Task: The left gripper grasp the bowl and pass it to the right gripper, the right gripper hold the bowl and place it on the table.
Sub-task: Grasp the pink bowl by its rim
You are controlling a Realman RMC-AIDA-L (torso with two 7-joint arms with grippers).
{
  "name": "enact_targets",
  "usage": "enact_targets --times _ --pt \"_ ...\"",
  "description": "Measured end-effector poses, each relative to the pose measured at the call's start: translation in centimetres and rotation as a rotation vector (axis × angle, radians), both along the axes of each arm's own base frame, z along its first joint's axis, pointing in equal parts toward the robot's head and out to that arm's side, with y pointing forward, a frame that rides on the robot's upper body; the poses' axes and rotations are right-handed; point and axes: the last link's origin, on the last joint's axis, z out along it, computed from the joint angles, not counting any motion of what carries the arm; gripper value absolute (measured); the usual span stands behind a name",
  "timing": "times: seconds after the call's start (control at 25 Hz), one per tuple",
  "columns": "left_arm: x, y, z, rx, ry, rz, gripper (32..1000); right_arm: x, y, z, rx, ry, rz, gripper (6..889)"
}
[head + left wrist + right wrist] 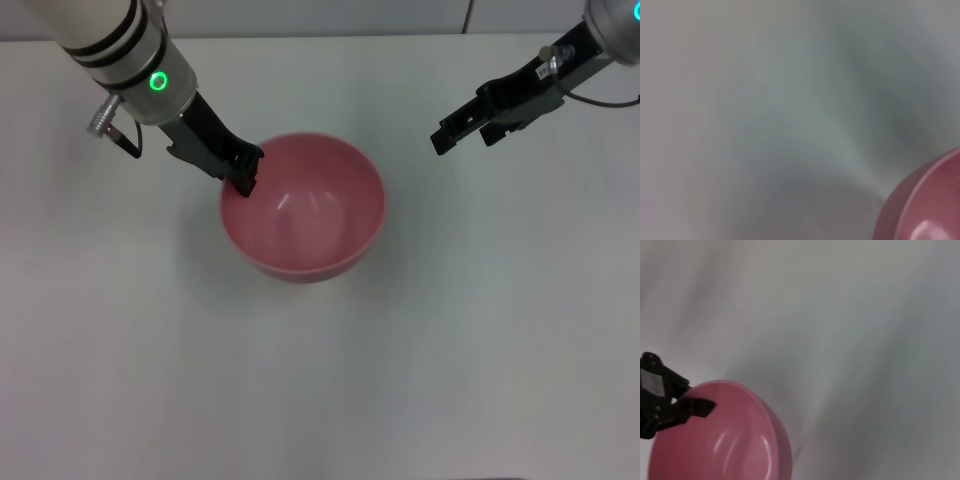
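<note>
- The bowl is seen held just above the table, near its middle, upright and empty.
- The left gripper is clamped on the bowl's far-left rim, one finger inside the wall and one outside.
- The right gripper is held above the table, well apart from the bowl, its fingers parted and nothing between them.
- A slip is judged likely: only a thin, glossy rim is pinched, so the bowl could tilt or swing while lifted.
- The handover could be missed if the free rim is not presented squarely.
</note>
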Motion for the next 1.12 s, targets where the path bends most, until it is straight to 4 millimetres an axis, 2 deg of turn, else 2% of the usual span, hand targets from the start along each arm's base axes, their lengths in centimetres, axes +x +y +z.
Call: enact_targets --times 0.48,0.8,1.12 --pt "1.7 -0.3 -0.7 -0.031 -0.017 -0.038 42 -1.4 -0.3 -0.2 -0.036 0.058 0.015 830" --pt "3.5 -0.5 -1.1 -0.066 -0.089 -0.073 42 -1.6 -0.4 -0.4 -0.049 0.061 0.016 814" --pt "4.3 -0.5 -1.1 -0.071 -0.112 -0.087 43 -2.1 -0.4 -0.6 -0.058 0.063 0.026 798"
